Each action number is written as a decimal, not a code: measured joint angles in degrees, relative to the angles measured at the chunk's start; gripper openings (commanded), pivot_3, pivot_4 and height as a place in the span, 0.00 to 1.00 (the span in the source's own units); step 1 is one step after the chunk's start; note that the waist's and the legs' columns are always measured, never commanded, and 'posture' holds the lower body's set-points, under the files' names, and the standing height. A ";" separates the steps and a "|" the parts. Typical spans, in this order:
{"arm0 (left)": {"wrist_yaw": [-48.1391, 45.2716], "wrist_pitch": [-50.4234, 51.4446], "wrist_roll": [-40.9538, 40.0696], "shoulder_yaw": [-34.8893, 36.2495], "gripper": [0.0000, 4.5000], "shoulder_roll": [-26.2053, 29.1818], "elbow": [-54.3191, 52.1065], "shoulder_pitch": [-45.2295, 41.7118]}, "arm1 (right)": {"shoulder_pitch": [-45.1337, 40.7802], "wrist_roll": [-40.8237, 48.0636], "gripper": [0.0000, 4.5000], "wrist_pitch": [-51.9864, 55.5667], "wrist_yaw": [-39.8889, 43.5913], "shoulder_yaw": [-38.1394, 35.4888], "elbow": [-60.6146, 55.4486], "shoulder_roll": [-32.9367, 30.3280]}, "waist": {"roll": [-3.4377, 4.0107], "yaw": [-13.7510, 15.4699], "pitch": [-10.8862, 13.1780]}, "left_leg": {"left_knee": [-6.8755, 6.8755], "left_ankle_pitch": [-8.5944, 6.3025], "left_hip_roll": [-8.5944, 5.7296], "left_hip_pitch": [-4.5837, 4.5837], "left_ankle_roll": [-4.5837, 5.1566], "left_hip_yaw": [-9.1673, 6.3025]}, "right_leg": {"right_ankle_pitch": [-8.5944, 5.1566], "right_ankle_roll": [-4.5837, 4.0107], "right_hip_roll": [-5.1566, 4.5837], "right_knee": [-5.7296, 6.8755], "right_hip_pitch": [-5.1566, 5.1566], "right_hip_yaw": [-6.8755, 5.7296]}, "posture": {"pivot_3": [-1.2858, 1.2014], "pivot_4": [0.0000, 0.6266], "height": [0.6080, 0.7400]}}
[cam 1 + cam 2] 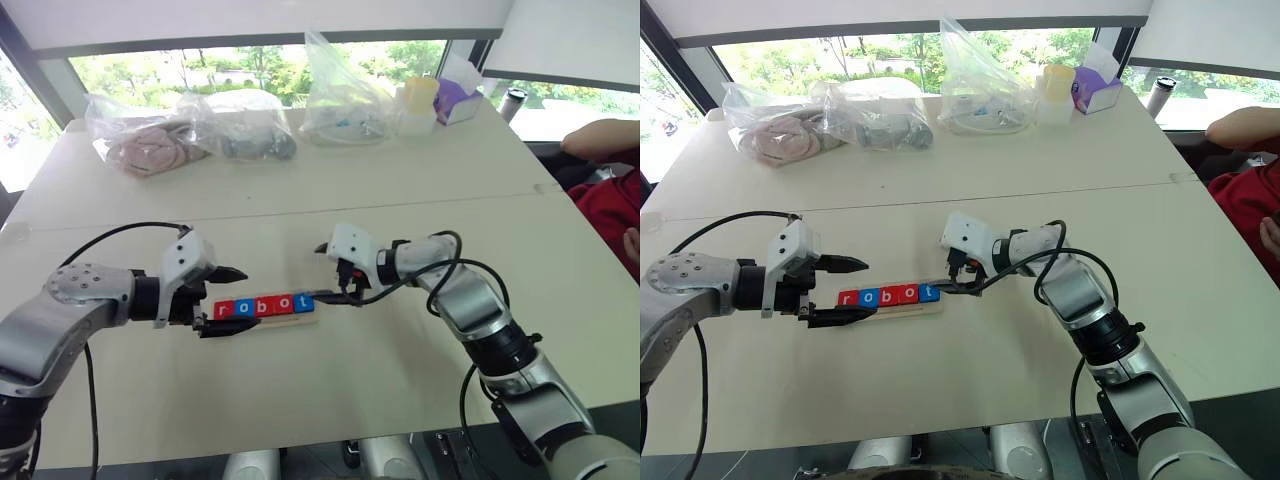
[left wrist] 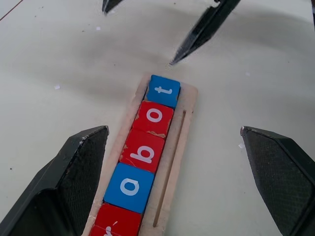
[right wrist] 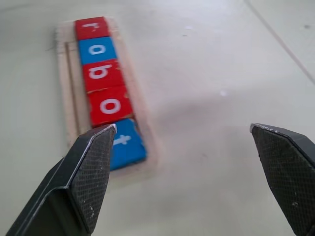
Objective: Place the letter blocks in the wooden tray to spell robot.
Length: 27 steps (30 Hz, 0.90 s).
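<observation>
The letter blocks (image 1: 262,306) lie in a row in the wooden tray (image 2: 185,129) and read r, o, b, o, t: red, blue, red, red, blue. My left gripper (image 1: 249,298) is open at the row's r end, one finger on each side of the tray, holding nothing. My right gripper (image 1: 322,272) is open just off the t end, a little above the table. In the right wrist view the blue t block (image 3: 126,143) lies beside one of its fingers (image 3: 88,172), with bare table between the two fingers.
Along the table's far edge stand plastic bags (image 1: 190,130) with soft things in them, a yellowish cup (image 1: 420,100) and a purple box (image 1: 455,98). A person in red (image 1: 610,205) sits at the right edge. A seam (image 1: 300,208) crosses the table behind the tray.
</observation>
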 measured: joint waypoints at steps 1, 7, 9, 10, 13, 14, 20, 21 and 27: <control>0.00 0.00 0.00 0.03 1.00 0.01 0.17 0.00 | 0.38 -0.14 0.99 -0.11 -0.59 0.02 -0.06 -0.22 | 0.00 0.00 0.00 | 0.00 0.00 0.00 0.00 0.00 0.00 | 0.00 0.00 0.00 0.00 0.00 0.00 | 0.52 0.24 1.00; 0.00 0.03 0.00 0.05 1.00 0.00 1.22 -0.14 | 2.60 -2.30 0.99 -1.79 -3.95 1.34 1.97 -0.81 | 0.00 -0.07 0.00 | 0.00 0.00 0.00 -0.05 0.00 0.02 | 0.00 0.00 0.00 0.00 -0.06 0.00 | 0.52 0.24 1.00; 0.04 0.08 -0.05 0.05 1.00 0.00 1.21 -0.32 | 2.91 -2.48 0.99 -2.63 -4.21 2.20 2.57 -0.76 | 0.00 -0.05 0.00 | 0.00 0.00 0.00 -0.10 0.00 0.02 | 0.00 0.00 0.01 0.00 -0.10 0.00 | 0.52 0.24 1.00; 0.05 0.13 -0.10 0.05 1.00 0.01 1.21 -0.32 | 3.07 -2.47 0.99 -2.80 -4.31 2.33 2.66 -0.65 | 0.00 -0.05 0.00 | 0.00 0.00 0.00 -0.12 0.00 0.02 | 0.02 0.03 0.01 0.00 -0.11 0.00 | 0.52 0.24 1.00; 0.15 0.32 -0.28 0.05 1.00 0.00 1.20 -0.32 | 3.13 -2.48 0.99 -3.21 -4.70 2.89 3.36 0.00 | 0.00 -0.05 0.00 | 0.00 0.00 0.00 -0.19 0.00 0.02 | 0.04 0.06 0.00 0.00 -0.17 0.00 | 0.52 0.24 1.00; 0.21 0.35 -0.35 0.05 1.00 0.00 1.18 -0.32 | 3.12 -2.48 0.99 -3.27 -4.80 3.16 3.48 0.32 | 0.00 -0.05 0.00 | 0.01 0.00 0.00 -0.21 0.00 0.01 | 0.05 0.07 0.00 0.00 -0.20 0.00 | 0.52 0.24 1.00; 1.15 0.42 -0.52 0.11 1.00 0.00 1.04 -0.29 | 3.11 -2.43 0.99 -4.22 -4.98 3.79 4.10 1.12 | -0.01 0.01 -0.01 | 0.04 0.01 0.00 -0.51 -0.01 0.00 | 0.10 0.14 0.00 0.02 -0.47 0.00 | 0.52 0.24 1.00; 1.22 0.43 -0.53 0.13 1.00 0.00 1.01 -0.23 | 3.11 -2.37 0.99 -4.36 -4.98 3.79 4.17 1.08 | -0.01 0.01 -0.01 | 0.04 0.01 0.00 -0.53 -0.01 0.00 | 0.11 0.14 -0.01 0.02 -0.49 0.00 | 0.52 0.24 1.00; 2.72 1.64 -1.97 3.45 1.00 -0.48 0.83 1.47 | 3.18 -2.73 0.99 -4.55 -5.30 2.86 3.92 -2.10 | -0.01 0.03 -0.01 | 0.04 0.01 0.00 -0.57 -0.01 0.01 | 0.11 0.14 -0.02 0.01 -0.53 0.00 | 0.52 0.24 1.00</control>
